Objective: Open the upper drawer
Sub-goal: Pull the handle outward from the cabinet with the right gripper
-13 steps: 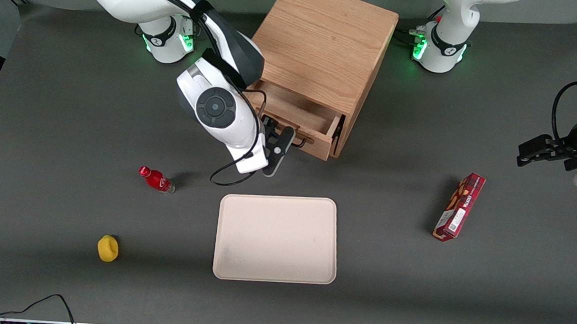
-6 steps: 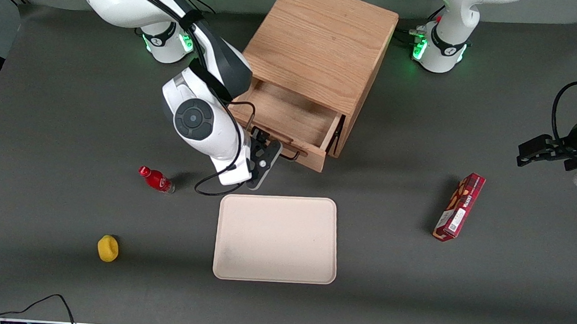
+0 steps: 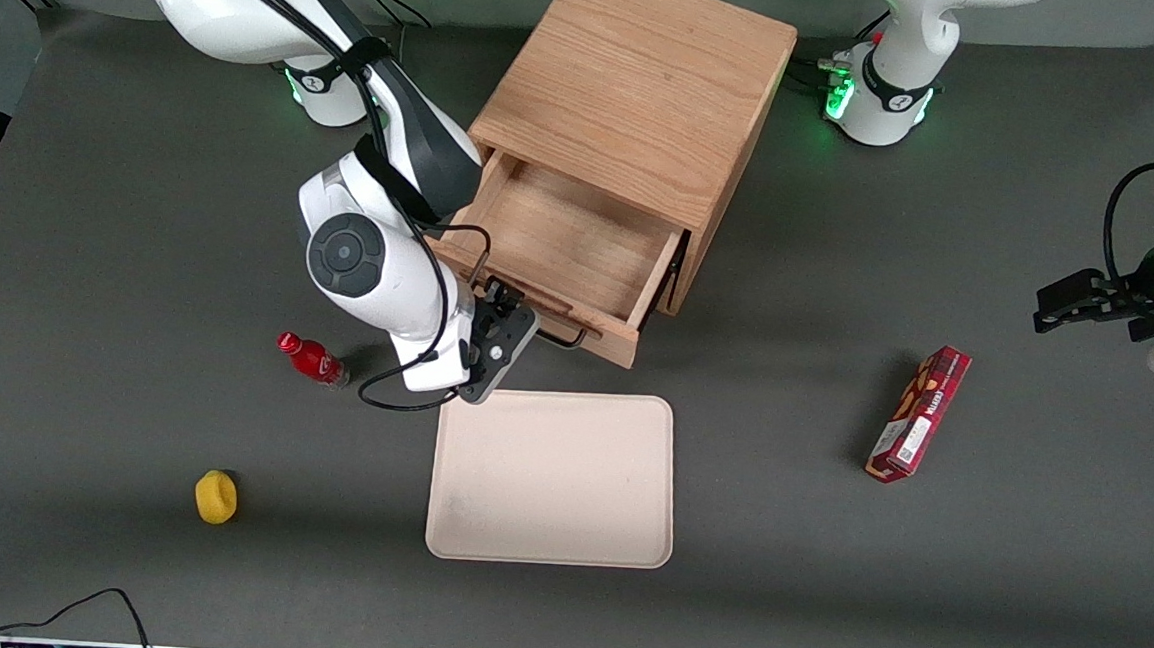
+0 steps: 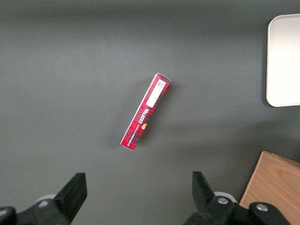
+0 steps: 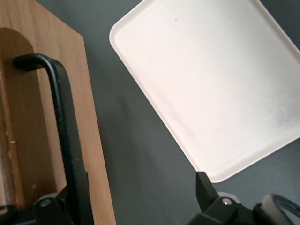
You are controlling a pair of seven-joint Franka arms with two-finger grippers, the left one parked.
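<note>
The upper drawer [image 3: 566, 253] of the light oak cabinet [image 3: 641, 98] stands pulled well out toward the front camera, its plain wood inside bare — its thin black bar handle [image 5: 65, 136] runs along the drawer front. The black two-finger gripper [image 3: 503, 311] sits at that handle, one finger [image 5: 70, 197] against the bar; whether it clamps is unclear. Just nearer the camera lies a cream rectangular tray [image 3: 553, 478] — grey table [image 3: 774, 536] open around it. A small red bottle [image 3: 312, 359] lies toward the working arm's end.

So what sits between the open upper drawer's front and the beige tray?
Only the pincer at the upper drawer handle; otherwise bare dark tabletop up to the beige tray, as front and right wrist views show.
</note>
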